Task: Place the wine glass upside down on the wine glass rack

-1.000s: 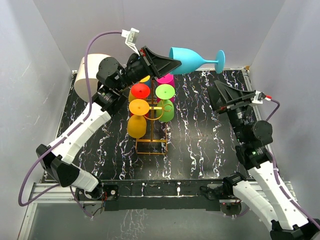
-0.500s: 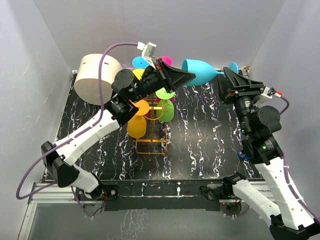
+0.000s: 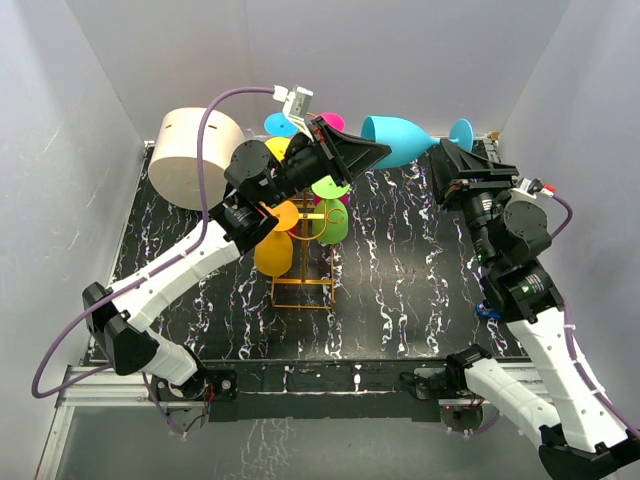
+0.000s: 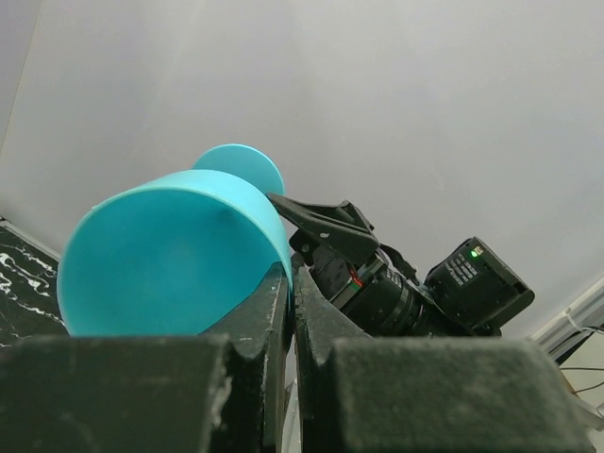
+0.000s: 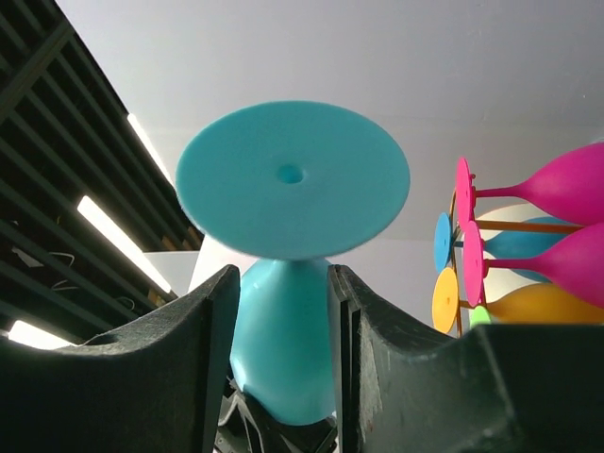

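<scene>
The cyan wine glass (image 3: 398,139) lies on its side in the air above the table's far part, foot (image 3: 462,133) to the right. My left gripper (image 3: 381,150) is shut on its rim; in the left wrist view the jaws (image 4: 291,271) pinch the bowl's wall (image 4: 175,250). My right gripper (image 3: 442,162) is open just below the foot. In the right wrist view its fingers (image 5: 281,276) flank the glass's narrow end (image 5: 283,340) with gaps, under the round foot (image 5: 293,179). The golden wire rack (image 3: 301,287) stands mid-table.
Several coloured glasses hang on the rack, among them yellow (image 3: 273,252), green (image 3: 334,222) and magenta (image 3: 330,125); they show at the right of the right wrist view (image 5: 528,236). A cream cylindrical container (image 3: 190,155) stands at the far left. Grey walls surround the table.
My left arm has carried the glass to the right and slightly lower. My right arm has moved level and brought its open fingers around the glass's stem end.
</scene>
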### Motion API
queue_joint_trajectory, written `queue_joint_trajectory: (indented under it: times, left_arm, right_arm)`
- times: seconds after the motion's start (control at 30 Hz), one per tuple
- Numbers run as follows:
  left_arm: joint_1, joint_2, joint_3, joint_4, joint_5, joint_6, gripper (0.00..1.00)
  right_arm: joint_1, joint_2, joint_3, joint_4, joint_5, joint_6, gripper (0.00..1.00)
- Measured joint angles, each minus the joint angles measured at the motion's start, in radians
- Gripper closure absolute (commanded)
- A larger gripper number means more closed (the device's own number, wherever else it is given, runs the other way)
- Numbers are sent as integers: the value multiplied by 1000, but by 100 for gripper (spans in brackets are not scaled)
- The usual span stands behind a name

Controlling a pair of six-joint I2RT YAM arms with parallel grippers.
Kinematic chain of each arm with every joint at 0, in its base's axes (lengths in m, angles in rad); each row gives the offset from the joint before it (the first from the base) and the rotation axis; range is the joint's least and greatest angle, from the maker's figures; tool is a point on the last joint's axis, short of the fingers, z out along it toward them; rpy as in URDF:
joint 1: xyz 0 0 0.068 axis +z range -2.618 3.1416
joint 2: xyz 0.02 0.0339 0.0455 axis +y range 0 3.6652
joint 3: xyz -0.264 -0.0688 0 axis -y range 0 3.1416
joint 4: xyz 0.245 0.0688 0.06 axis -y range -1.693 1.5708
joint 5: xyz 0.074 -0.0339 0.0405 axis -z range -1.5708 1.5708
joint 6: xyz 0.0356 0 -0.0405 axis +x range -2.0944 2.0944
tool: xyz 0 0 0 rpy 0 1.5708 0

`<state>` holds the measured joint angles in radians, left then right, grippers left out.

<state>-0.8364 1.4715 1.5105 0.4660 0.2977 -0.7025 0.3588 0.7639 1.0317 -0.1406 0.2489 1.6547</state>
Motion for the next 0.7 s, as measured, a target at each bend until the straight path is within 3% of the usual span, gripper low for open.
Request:
queue_joint_trajectory:
  times: [0.3, 0.7]
  left_arm:
    - [-23, -21, -28, 1, -2, 8, 100]
    - [-32, -64, -92, 0, -12, 11, 100]
  right_arm:
    - [0, 86, 1, 51, -2, 29, 65]
    - [5, 98, 1, 72, -14, 53, 97]
